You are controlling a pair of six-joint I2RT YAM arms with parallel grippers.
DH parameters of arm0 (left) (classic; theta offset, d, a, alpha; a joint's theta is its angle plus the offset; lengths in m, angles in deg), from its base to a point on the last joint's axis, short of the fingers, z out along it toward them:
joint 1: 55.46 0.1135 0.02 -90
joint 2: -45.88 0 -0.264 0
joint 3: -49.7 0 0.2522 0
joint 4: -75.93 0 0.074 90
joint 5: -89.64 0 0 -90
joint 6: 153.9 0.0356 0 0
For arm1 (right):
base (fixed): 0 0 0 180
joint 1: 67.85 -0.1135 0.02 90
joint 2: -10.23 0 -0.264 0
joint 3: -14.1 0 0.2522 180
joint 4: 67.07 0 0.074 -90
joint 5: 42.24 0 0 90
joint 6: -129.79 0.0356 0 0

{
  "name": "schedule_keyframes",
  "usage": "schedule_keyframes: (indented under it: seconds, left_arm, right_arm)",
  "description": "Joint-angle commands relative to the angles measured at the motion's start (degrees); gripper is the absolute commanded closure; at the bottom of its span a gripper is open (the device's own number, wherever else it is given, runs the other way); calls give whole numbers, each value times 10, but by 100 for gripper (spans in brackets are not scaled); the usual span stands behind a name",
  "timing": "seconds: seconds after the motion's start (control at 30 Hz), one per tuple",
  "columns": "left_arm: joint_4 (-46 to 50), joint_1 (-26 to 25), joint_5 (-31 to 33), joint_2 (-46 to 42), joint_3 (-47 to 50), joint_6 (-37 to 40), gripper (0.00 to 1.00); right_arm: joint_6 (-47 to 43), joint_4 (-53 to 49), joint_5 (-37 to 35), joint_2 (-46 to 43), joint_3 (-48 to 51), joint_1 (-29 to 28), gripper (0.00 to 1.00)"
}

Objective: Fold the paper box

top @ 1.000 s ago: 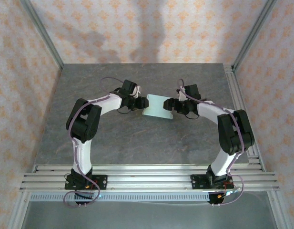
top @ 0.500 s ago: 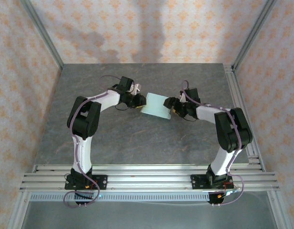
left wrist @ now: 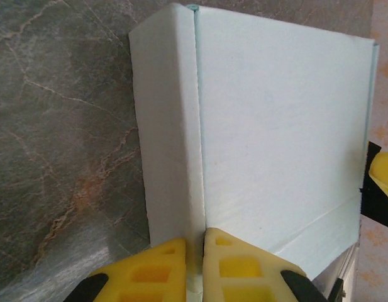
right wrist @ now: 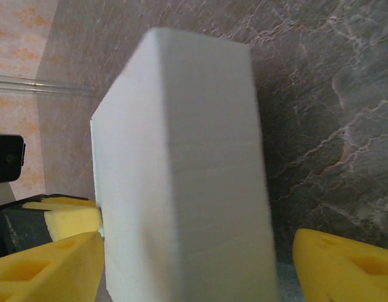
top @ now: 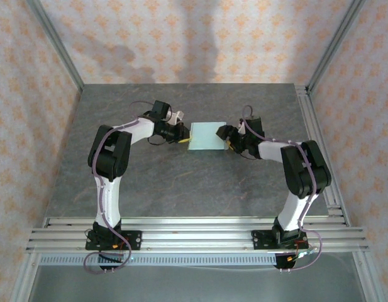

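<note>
Pale mint-green card formed the paper box [top: 206,135], which lay out in the middle of the grey marbled table [top: 181,189], directly between the two grippers. The left gripper [top: 183,134] was at its left end and the right gripper [top: 227,136] at its right end.

In the left wrist view, the left gripper [left wrist: 195,267] was pinched tight on a thin raised seam of the paper box [left wrist: 275,138], with its yellow fingers [left wrist: 153,267] pressed to either side of that ridge. The broad panel spread away from the fingertips.

In the right wrist view, the right gripper [right wrist: 194,270] stood wide open, straddling the narrow end of the paper box [right wrist: 181,176]. A strip of table showed between the card and one finger [right wrist: 344,264]. The other finger [right wrist: 49,267] was just beside the card, though contact could not be made out. Whether the box rested on the table could not be told.
</note>
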Motion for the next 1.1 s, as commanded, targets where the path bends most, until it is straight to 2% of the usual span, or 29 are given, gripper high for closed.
schedule_keyframes:
  seconds: [0.0, 0.13, 0.27, 0.43, 0.53, 0.67, 0.8, 0.97, 1.07]
  left_arm:
    - [41, 6, -6, 22, -9, 22, 88]
    - [46, 5, -9, 23, -8, 29, 88]
    - [51, 6, -8, 28, -9, 33, 87]
    - [66, 5, 12, 27, -9, 51, 87]
    - [57, 6, 17, 22, -3, 53, 81]
    - [41, 6, 27, 5, 8, 47, 62]
    - [2, 6, 46, -40, 33, 40, 46]
    - [-59, 6, 97, -117, 89, 46, 2]
    - [-117, 5, 137, -189, 138, 54, 0]
  right_arm:
    - [7, 23, 6, 12, -3, 10, 22]
    - [23, 51, 45, 28, -15, 11, 23]
    - [79, 134, 96, 56, -18, 11, 27]
    - [124, 219, 109, 63, -4, 11, 48]
    - [125, 219, 111, 57, -3, 11, 54]
    - [127, 212, 111, 44, -3, 11, 60]
    - [126, 196, 105, 27, -5, 12, 60]
    - [114, 162, 97, -4, -5, 13, 64]
    - [100, 129, 88, -29, -8, 15, 65]
